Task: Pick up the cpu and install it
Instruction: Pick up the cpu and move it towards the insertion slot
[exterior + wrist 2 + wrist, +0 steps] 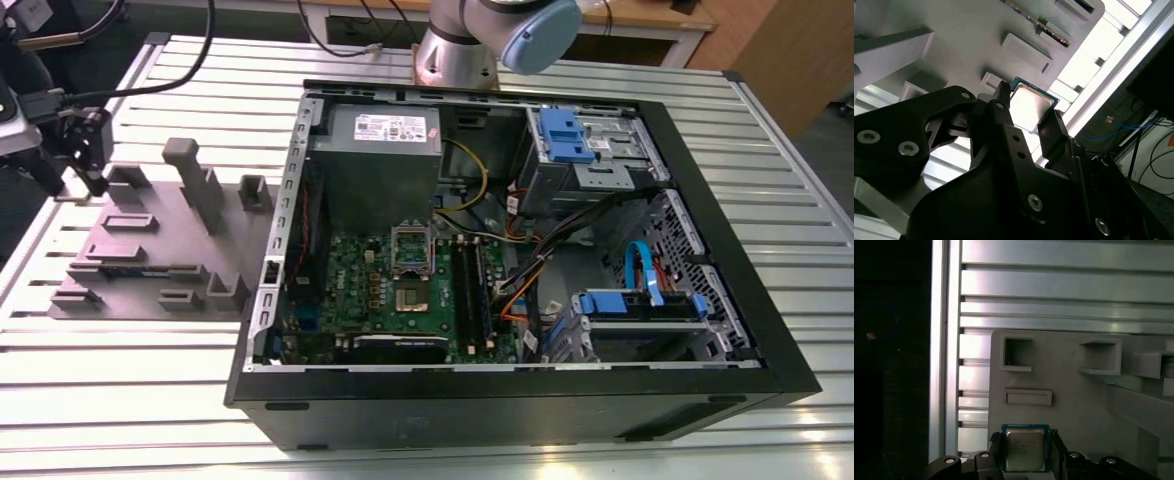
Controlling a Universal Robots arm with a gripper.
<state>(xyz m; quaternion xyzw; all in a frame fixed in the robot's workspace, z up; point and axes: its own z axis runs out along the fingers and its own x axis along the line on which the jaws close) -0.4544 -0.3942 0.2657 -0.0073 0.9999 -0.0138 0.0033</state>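
Off the far-left edge of the grey fixture tray at nine o'clock of the computer case in the exterior view, the end effector holds the cpu raised between its fingers, so a good pick likely needed centred pressure on opposite edges and a level lift.

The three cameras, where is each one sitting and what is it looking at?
Exterior view: off the arm and high up, looking down on the open computer case and the grey holder on the slatted table; the arm rises beyond the case.
First wrist view: on the arm's wrist, looking past the gripper at the cpu held between its fingertips, with the grey holder below.
Second wrist view: also by the wrist, looking slantwise over the gripper's black body at the same cpu.
Shared: both wrist views show the gripper holding the cpu.
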